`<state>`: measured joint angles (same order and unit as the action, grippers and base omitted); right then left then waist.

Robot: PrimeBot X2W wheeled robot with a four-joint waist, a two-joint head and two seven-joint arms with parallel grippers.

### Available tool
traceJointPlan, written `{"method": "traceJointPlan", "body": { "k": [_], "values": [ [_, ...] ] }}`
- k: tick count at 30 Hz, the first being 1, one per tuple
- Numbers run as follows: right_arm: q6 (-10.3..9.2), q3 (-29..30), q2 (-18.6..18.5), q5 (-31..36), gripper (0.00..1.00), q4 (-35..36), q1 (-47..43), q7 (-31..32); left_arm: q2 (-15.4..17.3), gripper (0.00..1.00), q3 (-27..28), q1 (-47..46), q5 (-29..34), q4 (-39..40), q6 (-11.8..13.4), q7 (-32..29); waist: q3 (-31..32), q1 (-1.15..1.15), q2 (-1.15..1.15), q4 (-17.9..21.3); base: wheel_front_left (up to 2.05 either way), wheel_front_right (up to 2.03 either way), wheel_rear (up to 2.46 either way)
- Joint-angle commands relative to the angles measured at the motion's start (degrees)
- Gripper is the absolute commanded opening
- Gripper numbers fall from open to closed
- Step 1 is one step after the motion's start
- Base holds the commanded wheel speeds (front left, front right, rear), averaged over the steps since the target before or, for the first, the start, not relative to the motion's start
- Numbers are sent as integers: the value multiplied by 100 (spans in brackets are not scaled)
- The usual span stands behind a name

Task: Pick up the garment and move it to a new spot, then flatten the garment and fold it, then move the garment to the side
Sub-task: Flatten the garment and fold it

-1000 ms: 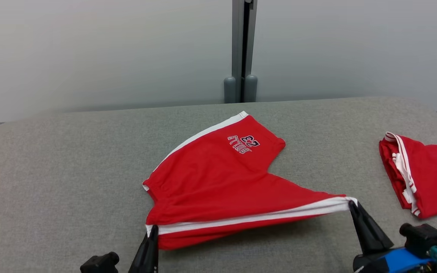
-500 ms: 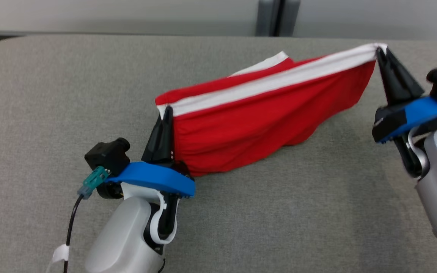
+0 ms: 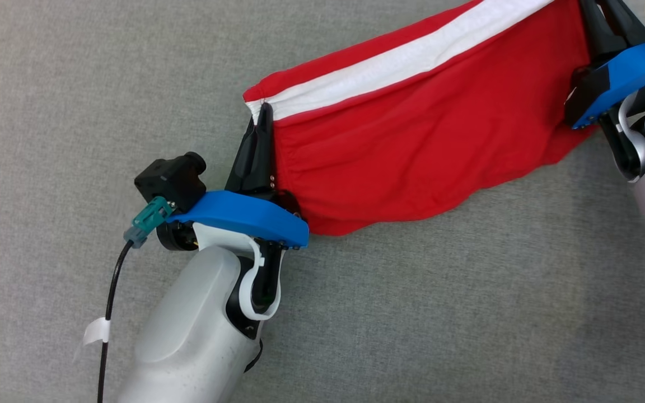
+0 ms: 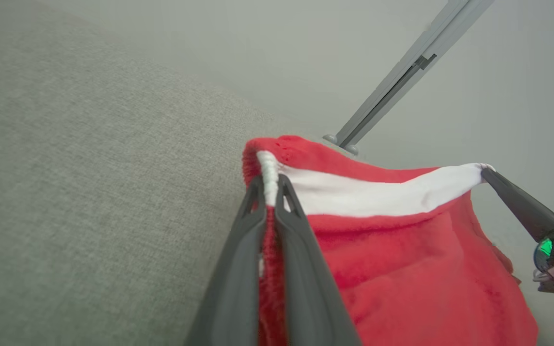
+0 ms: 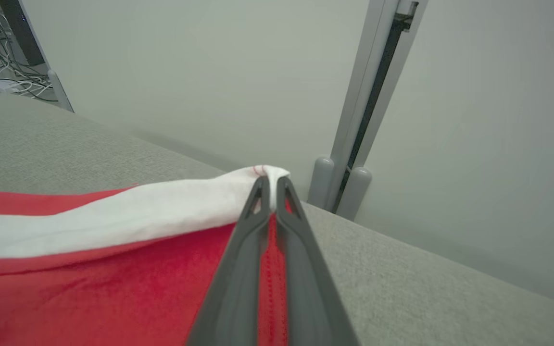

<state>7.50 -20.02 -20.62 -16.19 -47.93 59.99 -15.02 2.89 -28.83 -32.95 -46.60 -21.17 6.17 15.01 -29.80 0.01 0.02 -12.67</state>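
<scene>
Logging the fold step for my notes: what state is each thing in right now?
Garment, lifted, stretched between both claws, red cloth hanging below the white stripe.
Left claw, shut on the garment's edge.
Right claw, shut on the garment's other end.

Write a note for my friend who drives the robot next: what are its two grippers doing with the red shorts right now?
Left gripper: shut on one end of the red cloth shorts with a white side stripe.
Right gripper: shut on the stripe's other end.
Shorts: stretched between both grippers above the grey fabric-covered table; the lower edge sags towards it.
Done: pick-up, set-down, flattening.
To do: finish the fold, move aside.
</scene>
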Motion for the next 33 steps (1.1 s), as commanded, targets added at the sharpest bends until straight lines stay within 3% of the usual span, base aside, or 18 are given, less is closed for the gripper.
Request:
{"method": "traceJointPlan", "body": {
  "k": [1,2,3,4,13,21,22,23,24,33],
  "values": [
    [-1,-1,20,12,100,-182,144,-17,-3,0,-57,-63,-42,32,44,20,-131,-1,-2,-110,0,0,0],
    [-1,10,44,3,100,-247,189,-17,-2,9,-55,-53,-63,46,55,20,-141,-1,-2,-104,0,0,0],
    [-1,10,44,3,100,-247,189,-17,-2,9,-55,-53,-63,46,55,20,-141,-1,-2,-104,0,0,0],
    [-1,12,46,34,100,-295,222,-17,-1,100,-27,-17,-58,63,93,20,-138,-1,-2,-81,0,0,0],
    [-1,-224,115,-379,100,-783,-135,28,1,100,181,282,209,148,191,17,2,-1,-2,62,0,0,0],
    [-1,-1181,2,-1232,100,-1172,-420,995,-1,100,364,580,363,156,198,17,241,-1,-2,133,0,0,0],
    [-1,-1300,-9,-1309,73,-1205,-454,1123,-2,100,378,609,386,140,190,17,285,-1,-2,143,0,0,0],
    [-1,-1399,9,-1399,15,-1198,-504,1215,-2,100,401,652,411,113,184,17,338,-1,-2,161,0,0,0],
    [0,-1470,27,-1528,0,-1175,-556,1277,-2,100,424,691,430,86,178,17,391,-1,-2,179,0,0,0],
    [0,-1514,150,-2599,0,-925,-1172,480,1,100,767,1199,974,-176,94,17,1206,-1,-2,560,0,0,0]
  ]
}}
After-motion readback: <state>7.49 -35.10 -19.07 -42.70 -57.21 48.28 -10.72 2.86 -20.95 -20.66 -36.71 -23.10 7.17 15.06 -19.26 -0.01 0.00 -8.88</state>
